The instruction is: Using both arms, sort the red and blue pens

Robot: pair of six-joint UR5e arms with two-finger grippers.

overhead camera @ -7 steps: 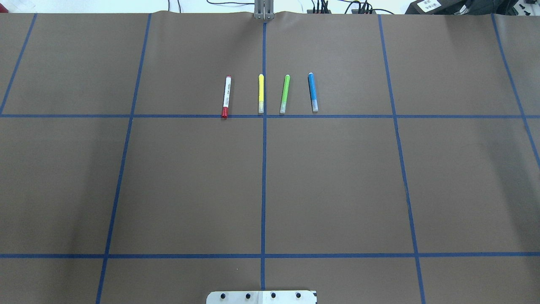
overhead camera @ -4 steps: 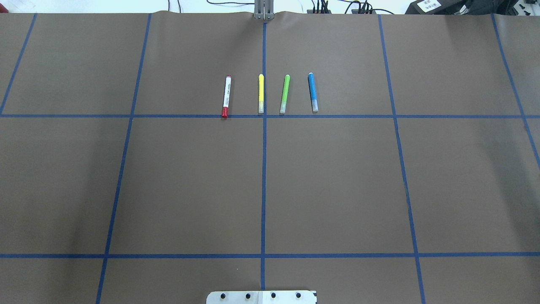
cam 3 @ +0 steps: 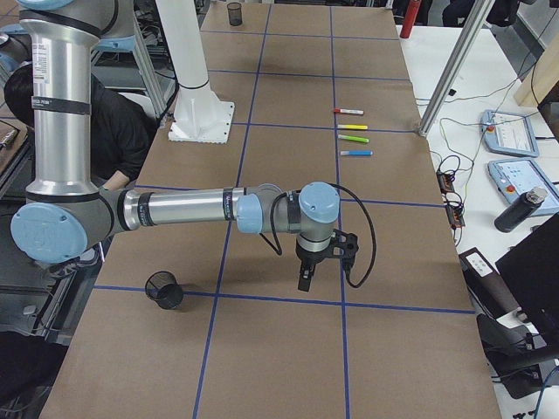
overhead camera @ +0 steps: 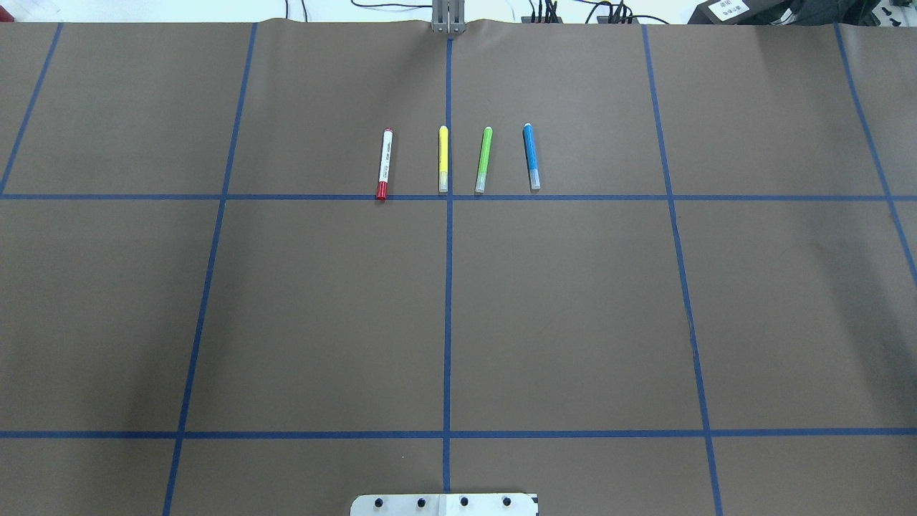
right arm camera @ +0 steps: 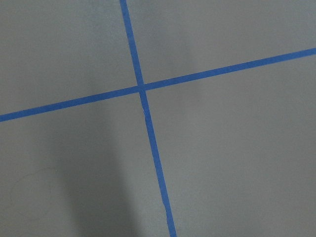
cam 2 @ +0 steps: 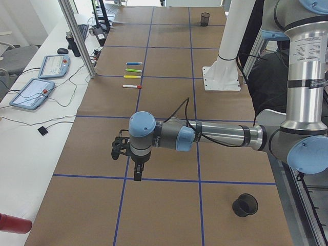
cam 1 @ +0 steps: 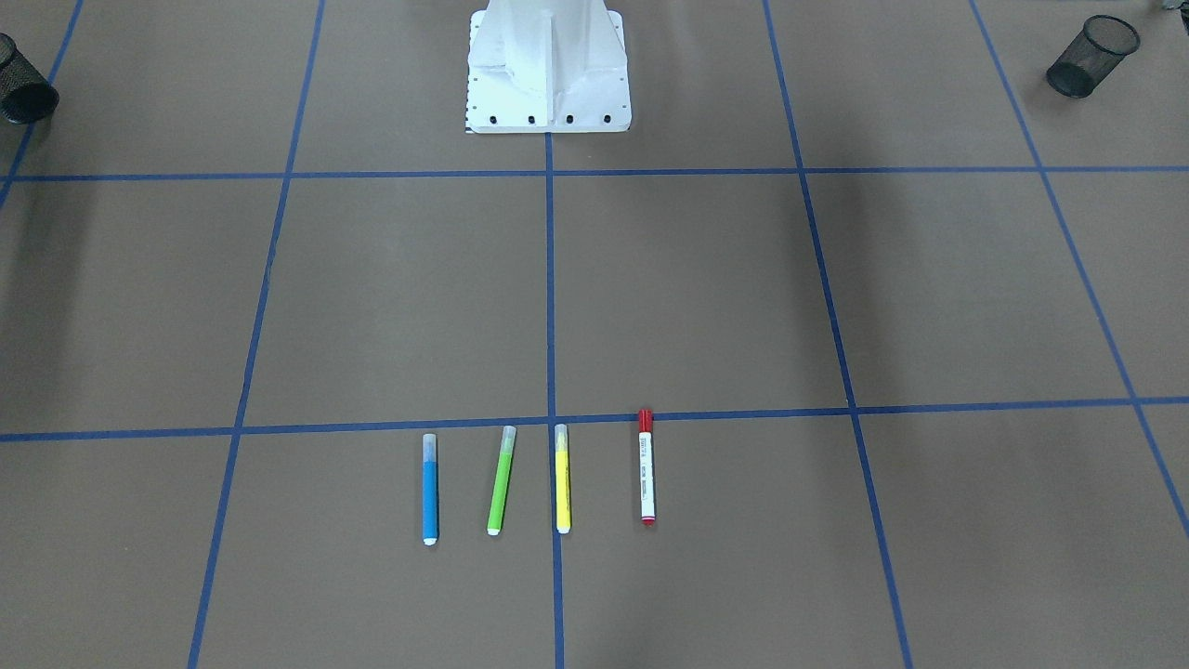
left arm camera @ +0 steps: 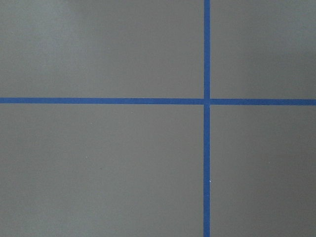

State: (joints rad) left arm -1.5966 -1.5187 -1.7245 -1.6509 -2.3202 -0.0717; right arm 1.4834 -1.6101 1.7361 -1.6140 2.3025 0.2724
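Observation:
The red-capped white marker (overhead camera: 385,164) (cam 1: 646,467) and the slim blue pen (overhead camera: 531,156) (cam 1: 429,488) lie at the two ends of a row of pens on the brown table cover, far from the robot base. Both arms hang high over the table ends, outside the overhead view. The left gripper (cam 2: 137,172) shows only in the exterior left view and the right gripper (cam 3: 303,279) only in the exterior right view, so I cannot tell whether either is open or shut. Both wrist views show only brown cover with crossing blue tape.
A yellow pen (overhead camera: 443,159) and a green pen (overhead camera: 483,160) lie between the two task pens. Black mesh cups (cam 1: 1092,56) (cam 1: 19,84) stand at the table ends near the robot base (cam 1: 548,84). Tablets (cam 2: 32,93) sit on a side table.

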